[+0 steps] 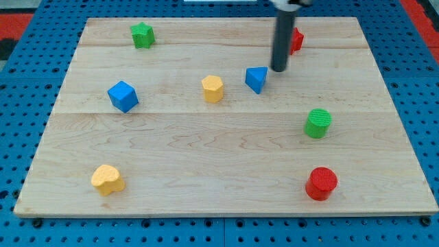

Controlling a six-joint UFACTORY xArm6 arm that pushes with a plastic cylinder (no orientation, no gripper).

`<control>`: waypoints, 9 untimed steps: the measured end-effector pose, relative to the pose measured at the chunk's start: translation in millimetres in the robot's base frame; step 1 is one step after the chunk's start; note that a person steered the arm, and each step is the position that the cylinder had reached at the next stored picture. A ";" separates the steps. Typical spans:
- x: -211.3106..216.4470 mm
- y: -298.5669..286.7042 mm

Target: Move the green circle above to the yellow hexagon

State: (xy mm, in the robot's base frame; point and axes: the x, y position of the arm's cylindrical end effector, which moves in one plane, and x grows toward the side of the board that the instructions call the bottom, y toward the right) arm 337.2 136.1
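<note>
Green circle [317, 123] lies right of centre on the worktop [206, 151], well apart from the yellow hexagon [212, 88] at centre. Left to right: blue cube [123, 95], yellow hexagon, blue triangle [256, 79], my tip [279, 70] just beside the triangle. No gripper fingers show, so its state cannot be told.

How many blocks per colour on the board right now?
Green: 2, the green star and the green circle
Blue: 2, the blue cube and the blue triangle
Yellow: 2, the yellow hexagon and the yellow heart
Red: 2, the red circle and a red block partly hidden behind the rod
Total: 8

My tip is just right of the blue triangle.
</note>
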 end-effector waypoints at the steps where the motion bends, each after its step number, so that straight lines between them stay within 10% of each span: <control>1: 58.9 77.5; 3: 168.9 80.2; 9: 92.2 40.5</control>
State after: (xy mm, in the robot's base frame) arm 429.3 176.5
